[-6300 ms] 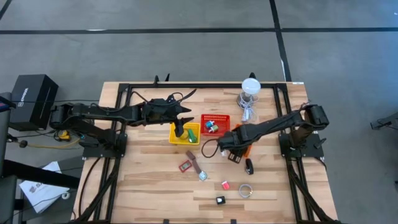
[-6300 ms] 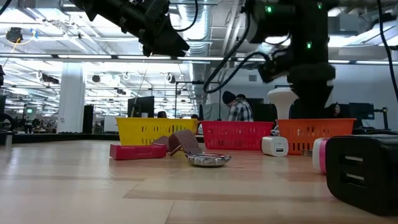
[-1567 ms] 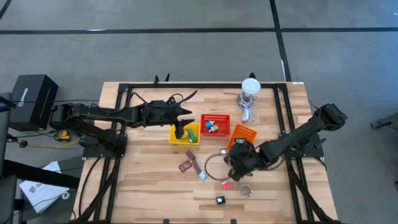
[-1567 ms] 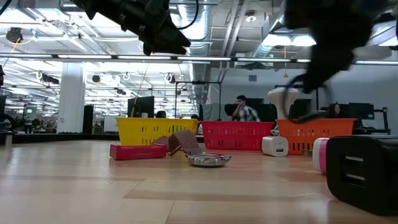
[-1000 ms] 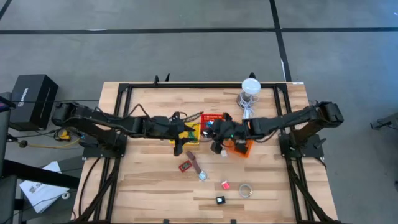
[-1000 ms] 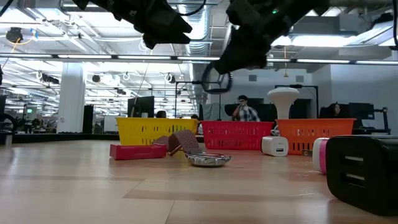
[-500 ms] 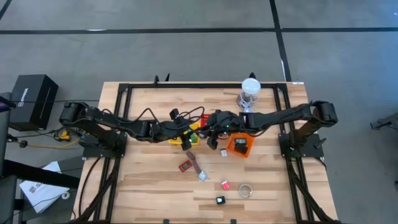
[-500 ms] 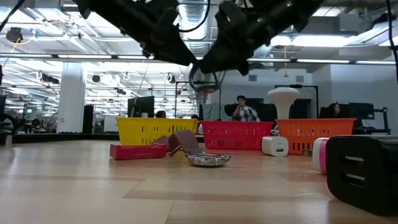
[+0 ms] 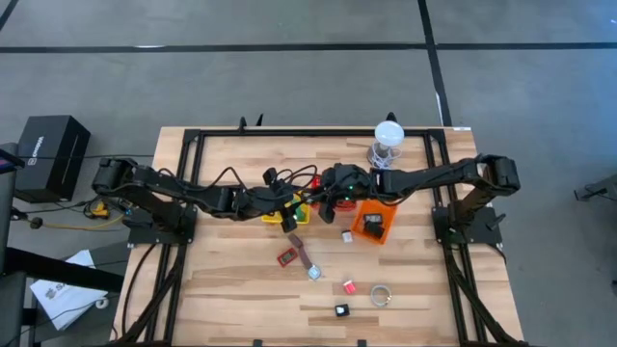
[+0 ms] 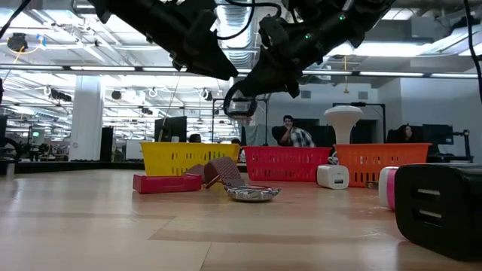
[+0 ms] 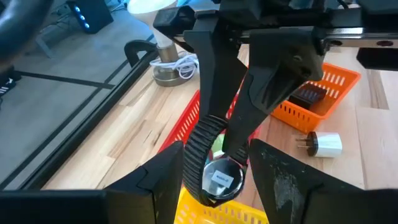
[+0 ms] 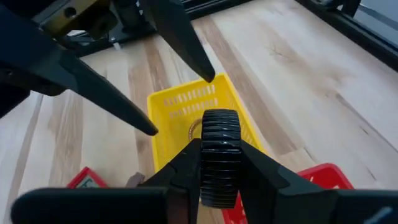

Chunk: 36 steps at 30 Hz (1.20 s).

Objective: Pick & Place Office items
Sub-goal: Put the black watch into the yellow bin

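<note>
My right gripper (image 12: 219,163) is shut on a black watch (image 11: 213,163) with a ribbed strap and a round face. It hangs in the air over the yellow basket (image 12: 186,102) in the right wrist view, and shows as a loop (image 10: 240,106) in the low view. My left gripper (image 9: 292,208) hovers open over the same basket, its two fingers (image 12: 186,43) close beside the watch. I see no touch between them. Other office items lie on the table: a red one (image 9: 287,257), a brown strip (image 9: 303,253) and a ring (image 9: 382,295). My right gripper pinches the watch's ribbed strap (image 12: 220,140) between its two fingers (image 11: 264,74). They come from the table's right, slanting down. The watch hangs below them, its round face (image 11: 219,178) lowest, lifted clear above the yellow basket.
The red basket (image 11: 180,124) sits next to the yellow one, and the orange basket (image 9: 372,222) with a black item (image 11: 308,96) is further right. A white plug (image 9: 347,235) lies before it. A white-topped object with a coiled cable (image 9: 388,140) stands at the far edge.
My right gripper has carried the black watch toward the table's left, from above the red and orange baskets to over the yellow basket, rising. My left arm has reached slightly further right, its gripper staying open near the watch.
</note>
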Each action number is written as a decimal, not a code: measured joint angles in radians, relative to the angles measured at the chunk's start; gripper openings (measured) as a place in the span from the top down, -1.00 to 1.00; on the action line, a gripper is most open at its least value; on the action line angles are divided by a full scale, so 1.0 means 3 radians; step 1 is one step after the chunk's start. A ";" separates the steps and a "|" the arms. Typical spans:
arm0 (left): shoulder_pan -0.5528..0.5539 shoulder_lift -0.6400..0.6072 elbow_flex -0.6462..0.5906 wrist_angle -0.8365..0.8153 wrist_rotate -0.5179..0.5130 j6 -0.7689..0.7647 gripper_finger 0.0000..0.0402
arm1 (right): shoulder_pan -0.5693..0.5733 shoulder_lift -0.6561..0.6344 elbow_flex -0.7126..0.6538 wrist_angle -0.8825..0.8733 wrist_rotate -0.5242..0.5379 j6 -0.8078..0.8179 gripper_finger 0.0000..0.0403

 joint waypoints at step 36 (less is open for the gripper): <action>0.0076 0.0000 -0.0002 -0.0035 -0.0017 0.0115 0.44 | 0.0094 -0.0094 0.0003 0.0402 -0.0579 -0.0028 0.61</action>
